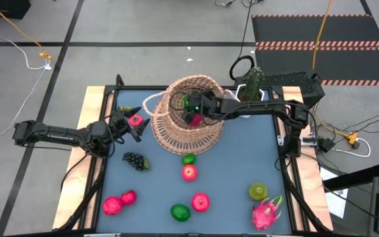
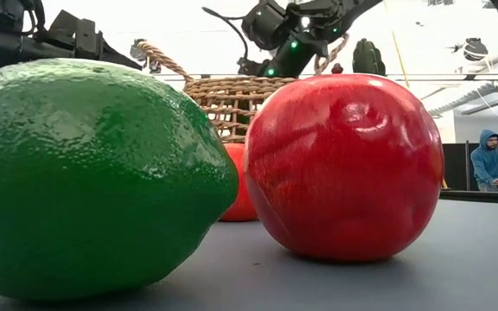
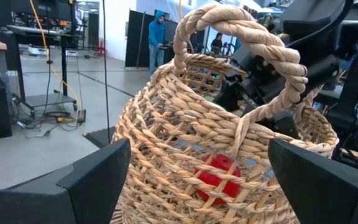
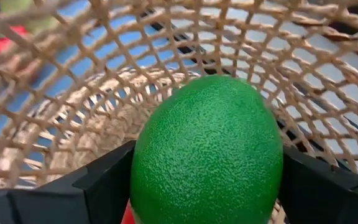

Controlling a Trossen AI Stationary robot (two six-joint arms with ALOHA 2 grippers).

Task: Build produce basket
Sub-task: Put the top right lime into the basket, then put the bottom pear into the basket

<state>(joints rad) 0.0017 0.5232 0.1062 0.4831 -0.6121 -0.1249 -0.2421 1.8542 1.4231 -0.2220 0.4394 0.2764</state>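
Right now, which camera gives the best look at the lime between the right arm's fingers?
The right wrist view: the lime fills it, sitting between the fingers inside the basket. The high view shows only a glimpse of it by the right gripper over the basket; I cannot make out that lime in the low or left wrist views.

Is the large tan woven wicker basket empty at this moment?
Not empty: a red fruit shows through the wicker basket wall, and the right gripper holds a green lime inside.

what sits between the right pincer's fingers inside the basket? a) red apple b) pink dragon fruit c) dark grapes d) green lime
d: in the right wrist view a green lime fills the gap between the right pincer's fingers, with the basket weave all around it.
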